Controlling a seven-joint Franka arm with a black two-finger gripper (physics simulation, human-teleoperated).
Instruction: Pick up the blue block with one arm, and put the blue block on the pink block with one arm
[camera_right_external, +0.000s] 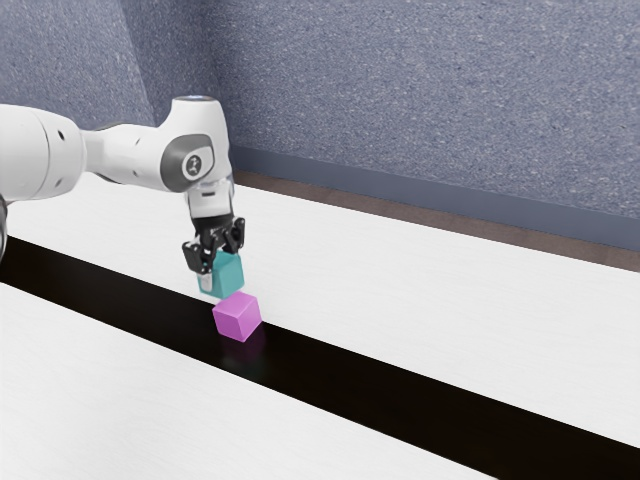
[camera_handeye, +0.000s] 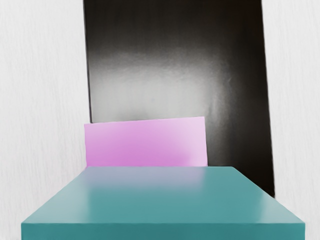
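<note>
The blue block (camera_right_external: 226, 273), teal in colour, hangs in my gripper (camera_right_external: 215, 268), whose black fingers are shut on its two sides. It is lifted off the table, tilted slightly, just above and to the exterior view's left of the pink block (camera_right_external: 238, 316). The pink block rests on the black strip (camera_right_external: 400, 385) of the table. In the wrist view the blue block (camera_handeye: 160, 202) looms large under my hand, and the pink block (camera_handeye: 146, 142) lies just beyond it on the black strip (camera_handeye: 175, 65).
The black strip runs diagonally between two white table surfaces (camera_right_external: 420, 280). A grey-blue wall (camera_right_external: 450, 90) stands behind the table's far edge. No other objects sit near the blocks.
</note>
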